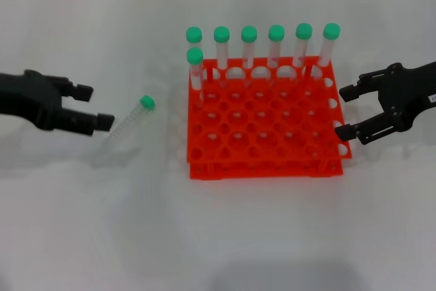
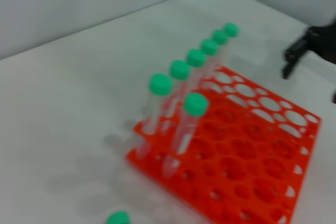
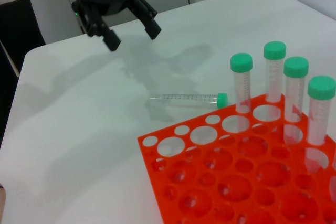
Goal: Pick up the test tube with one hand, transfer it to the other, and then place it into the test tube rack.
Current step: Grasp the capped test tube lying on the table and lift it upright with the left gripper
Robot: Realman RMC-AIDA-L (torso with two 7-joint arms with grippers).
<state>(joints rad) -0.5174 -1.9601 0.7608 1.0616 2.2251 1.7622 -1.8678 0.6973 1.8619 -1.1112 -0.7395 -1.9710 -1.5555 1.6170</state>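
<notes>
The test tube [image 1: 129, 124], clear with a green cap, lies on the white table left of the orange-red test tube rack [image 1: 266, 158]. It also shows in the right wrist view [image 3: 189, 99], and only its cap shows in the left wrist view [image 2: 118, 217]. My left gripper [image 1: 92, 107] is open and empty, just left of the lying tube and apart from it. It shows far off in the right wrist view [image 3: 132, 36]. My right gripper [image 1: 346, 112] is open and empty at the rack's right edge.
Several green-capped tubes [image 1: 276, 49] stand upright along the rack's back row, and one more [image 1: 195, 69] stands in the second row at the left. The rack also shows in both wrist views [image 2: 252, 171] [image 3: 220, 182]. A wall runs behind the table.
</notes>
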